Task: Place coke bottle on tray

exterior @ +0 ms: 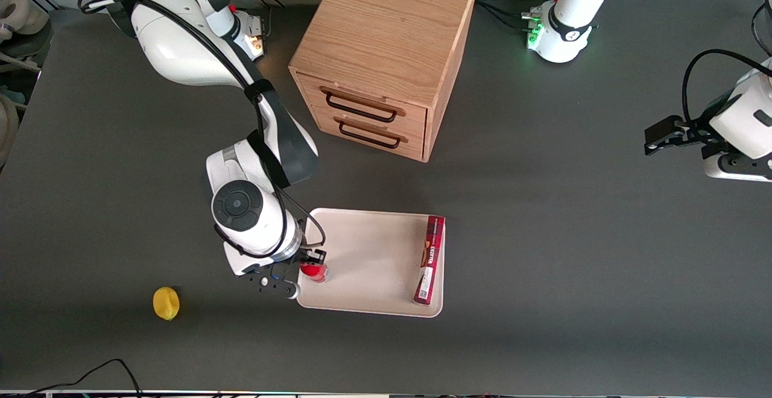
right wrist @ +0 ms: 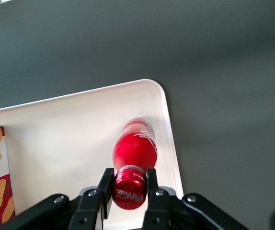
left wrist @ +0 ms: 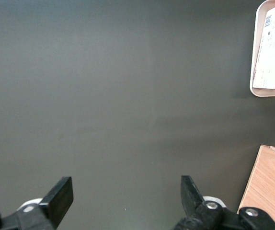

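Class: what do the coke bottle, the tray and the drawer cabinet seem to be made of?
The coke bottle, held in the gripper over the tray: glossy red, plastic or metal. Tray: smooth matte cream, probably plastic. Drawer cabinet: wood, visible grain; dark, perhaps metal handles.

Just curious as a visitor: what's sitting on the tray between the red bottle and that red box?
Nothing: in the front view, bare tray separates the coke bottle, held by the gripper, from the red box.

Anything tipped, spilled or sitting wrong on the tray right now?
Nothing spilled or damaged. The coke bottle stands upright on the tray, close to the rim at the working arm's end, with the tool shut on its cap. The red box lies along the tray's edge toward the parked arm. The lemon sits on the table.
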Controlling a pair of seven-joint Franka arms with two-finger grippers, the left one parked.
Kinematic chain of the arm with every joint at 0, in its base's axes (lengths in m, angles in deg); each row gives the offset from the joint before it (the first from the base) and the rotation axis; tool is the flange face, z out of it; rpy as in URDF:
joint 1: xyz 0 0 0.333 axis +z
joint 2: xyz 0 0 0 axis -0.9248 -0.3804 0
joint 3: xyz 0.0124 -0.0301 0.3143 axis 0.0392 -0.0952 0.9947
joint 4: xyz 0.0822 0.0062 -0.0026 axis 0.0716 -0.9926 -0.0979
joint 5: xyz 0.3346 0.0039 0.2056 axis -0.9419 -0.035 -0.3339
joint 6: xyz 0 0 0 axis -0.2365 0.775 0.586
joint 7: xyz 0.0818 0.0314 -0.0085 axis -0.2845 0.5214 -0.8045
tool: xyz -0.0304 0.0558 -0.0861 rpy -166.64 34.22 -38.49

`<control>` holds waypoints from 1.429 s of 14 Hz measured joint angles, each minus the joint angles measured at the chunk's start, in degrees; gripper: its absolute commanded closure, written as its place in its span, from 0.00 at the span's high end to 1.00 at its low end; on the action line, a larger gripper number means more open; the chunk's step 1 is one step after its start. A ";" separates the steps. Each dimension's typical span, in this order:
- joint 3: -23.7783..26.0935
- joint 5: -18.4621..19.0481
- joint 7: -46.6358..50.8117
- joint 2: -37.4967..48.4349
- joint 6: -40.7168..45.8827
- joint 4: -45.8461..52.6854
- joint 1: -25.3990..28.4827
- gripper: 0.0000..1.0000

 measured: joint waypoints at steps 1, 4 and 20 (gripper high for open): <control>-0.16 0.00 0.00 -0.11 -0.41 0.00 -0.01 0.00; -0.23 0.00 0.00 -1.02 -1.85 0.01 -0.01 0.00; 0.00 0.74 -4.04 9.68 6.56 -5.64 -1.36 1.00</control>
